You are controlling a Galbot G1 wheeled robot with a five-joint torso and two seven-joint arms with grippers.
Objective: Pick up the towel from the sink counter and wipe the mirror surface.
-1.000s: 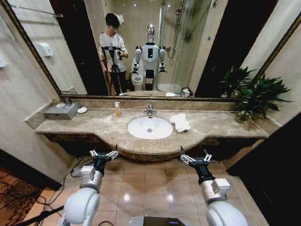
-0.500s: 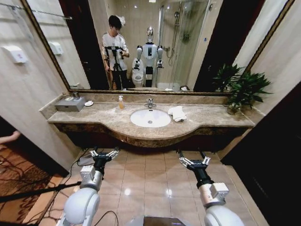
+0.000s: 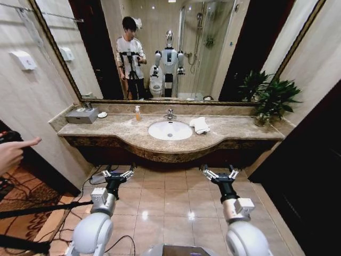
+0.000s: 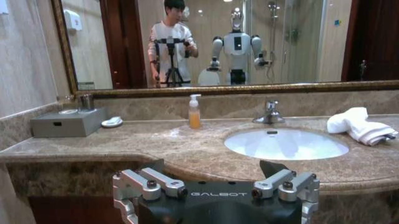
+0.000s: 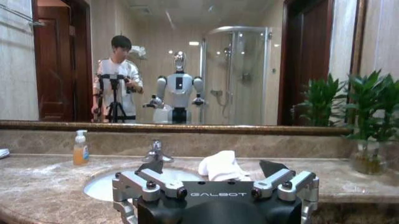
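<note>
Two grippers, left gripper and right gripper, spread wide; one towel lies untouched.

Towel: small white terry cloth, loosely folded and bunched, lay on the sink counter just beside the oval white basin, on the robot's right of it, near the back edge.
Sink counter: long beige-brown mottled marble surface with a curved, bulging front; chrome tap stood behind the basin.
Mirror surface: very wide, rectangular, thin dark bronze frame, wall-mounted directly above the marble backsplash.
</note>
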